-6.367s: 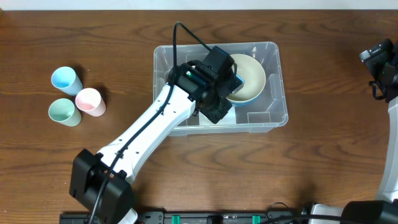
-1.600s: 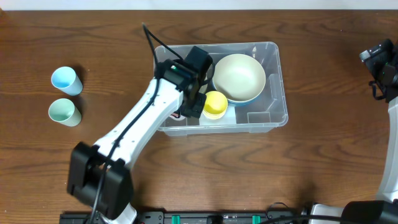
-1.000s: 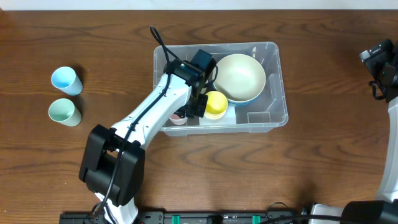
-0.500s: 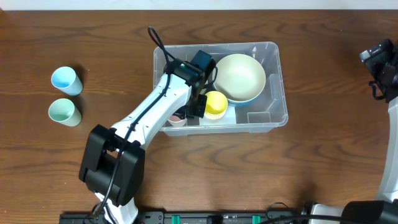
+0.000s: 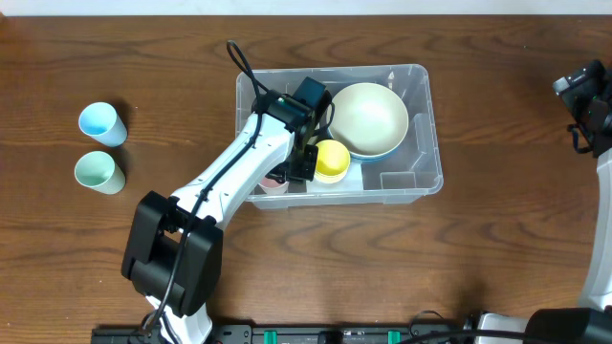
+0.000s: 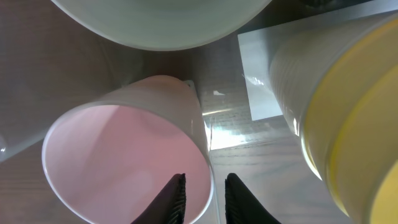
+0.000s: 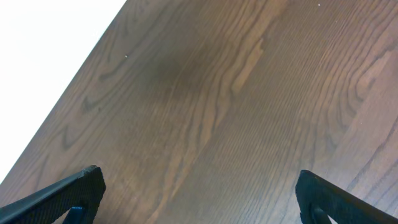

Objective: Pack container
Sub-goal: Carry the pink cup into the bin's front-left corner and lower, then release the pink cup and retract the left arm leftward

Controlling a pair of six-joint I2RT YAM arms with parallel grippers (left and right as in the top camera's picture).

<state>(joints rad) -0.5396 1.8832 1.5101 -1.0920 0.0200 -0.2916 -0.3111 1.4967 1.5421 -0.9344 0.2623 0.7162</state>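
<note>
The container (image 5: 436, 143) sits open side up near the middle of the table's (image 5: 497, 258) far edge, its long axis running along that edge. The table is dark brown wood grain, with a pale strip beyond the far edge.

Inside the container I count one cream bowl (image 5: 368, 119), one white bowl, one yellow cup (image 5: 332, 161) and one pink cup (image 6: 118, 162). Two more cups, blue (image 5: 100, 123) and green (image 5: 98, 172), stand near the left edge.

The left gripper (image 6: 205, 199) reaches into the container, its fingers slightly parted astride the pink cup's rim. The right gripper (image 7: 199, 186) is spread wide over bare wood.
</note>
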